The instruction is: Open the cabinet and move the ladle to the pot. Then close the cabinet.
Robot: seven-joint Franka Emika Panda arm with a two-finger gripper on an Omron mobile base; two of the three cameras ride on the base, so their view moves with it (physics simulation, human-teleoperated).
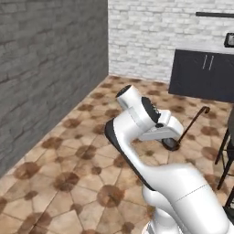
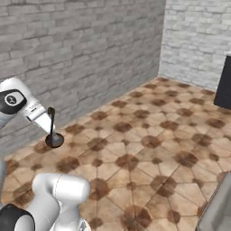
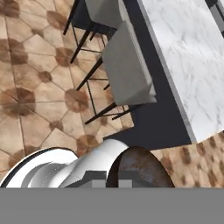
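Slim dark ladle point(image 1: 192, 124) w/ long thin hooked handle is gripped at its round bowl end by the two-finger gripper point(image 1: 171, 142), jaws clenched on it, handle slanting up, held above brown patterned tile floor point(image 1: 73, 160). Right base view: ladle point(image 2: 53, 128) upright beside grey brick wall point(image 2: 81, 54).

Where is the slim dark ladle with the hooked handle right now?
The slim dark ladle hangs at the end of the robot's arm above the brown tiled floor; the right base view shows it near the grey brick wall.
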